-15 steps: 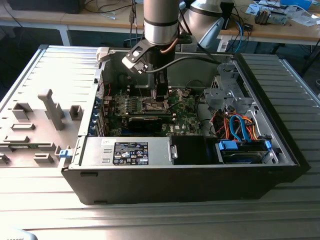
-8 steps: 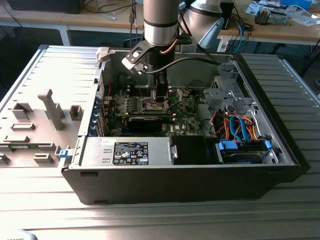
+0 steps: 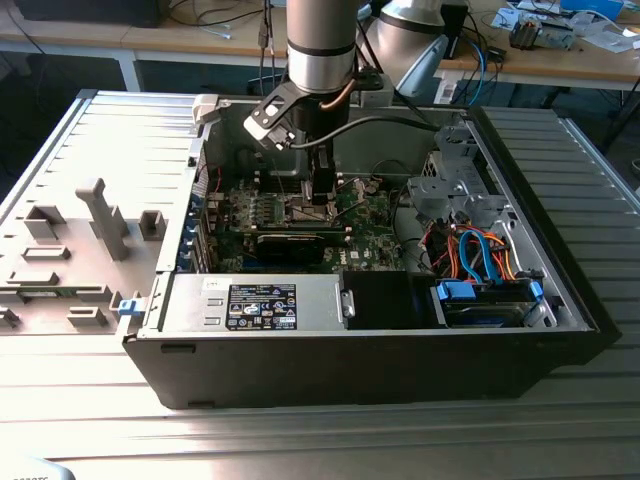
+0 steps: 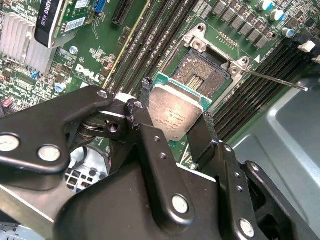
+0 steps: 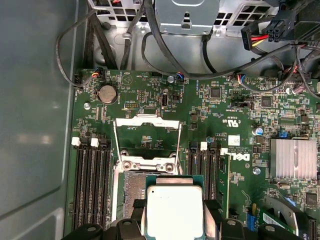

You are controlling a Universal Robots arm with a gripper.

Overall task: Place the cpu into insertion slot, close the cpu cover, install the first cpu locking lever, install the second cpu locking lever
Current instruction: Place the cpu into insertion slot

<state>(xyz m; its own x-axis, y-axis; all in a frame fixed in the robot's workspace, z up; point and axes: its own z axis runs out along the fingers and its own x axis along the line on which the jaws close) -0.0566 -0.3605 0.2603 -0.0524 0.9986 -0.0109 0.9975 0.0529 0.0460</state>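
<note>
My gripper (image 4: 175,106) is shut on the cpu (image 4: 176,116), a flat square chip with a silvery-beige top, one black finger (image 4: 144,92) at each of two opposite edges. In the first wrist view the cpu (image 5: 174,210) hangs just over the near part of the insertion slot (image 5: 131,184), whose dark pin field (image 4: 205,75) still shows past the chip. I cannot tell whether the chip touches it. The cpu cover (image 5: 147,121) stands swung open beyond the socket. In the exterior view the gripper (image 3: 320,200) reaches down onto the green motherboard (image 3: 370,215).
A thin locking lever (image 4: 276,81) sticks out beside the socket. Memory slots (image 5: 92,185) flank it on both sides. A long black card (image 3: 290,243), power supply (image 3: 260,300), blue drive bay (image 3: 485,295), cables (image 5: 165,60) and the grey case wall (image 5: 35,125) surround the board.
</note>
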